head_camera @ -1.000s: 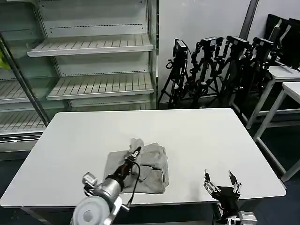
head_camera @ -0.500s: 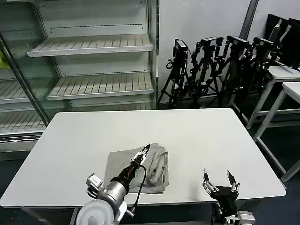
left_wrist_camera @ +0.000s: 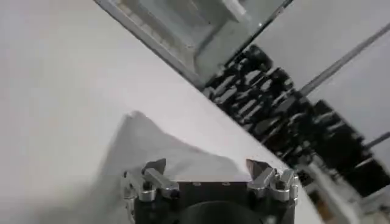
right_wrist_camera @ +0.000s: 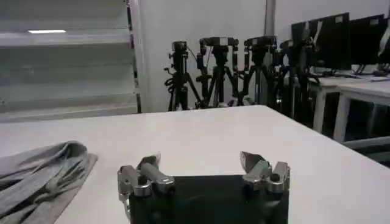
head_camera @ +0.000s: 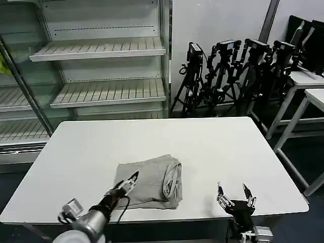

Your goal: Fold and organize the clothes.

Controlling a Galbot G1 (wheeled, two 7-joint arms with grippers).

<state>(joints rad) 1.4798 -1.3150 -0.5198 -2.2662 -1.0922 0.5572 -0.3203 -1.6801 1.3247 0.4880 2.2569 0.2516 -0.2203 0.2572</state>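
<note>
Folded light grey soft-fabric shirt (head_camera: 151, 182) near white table's (head_camera: 212, 147) front edge; left gripper (head_camera: 129, 180) over it and right gripper (head_camera: 235, 194) alongside, both spread, empty.

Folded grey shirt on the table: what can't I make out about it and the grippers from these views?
- Grey shirt: chest print and collar are hidden inside the fold in the head view.
- Shirt in the right wrist view: cut off by the picture's edge.
- Shirt in the left wrist view: blurred, partly behind the left gripper.
- Right gripper: its arm is cut off by the head view's lower edge.
</note>
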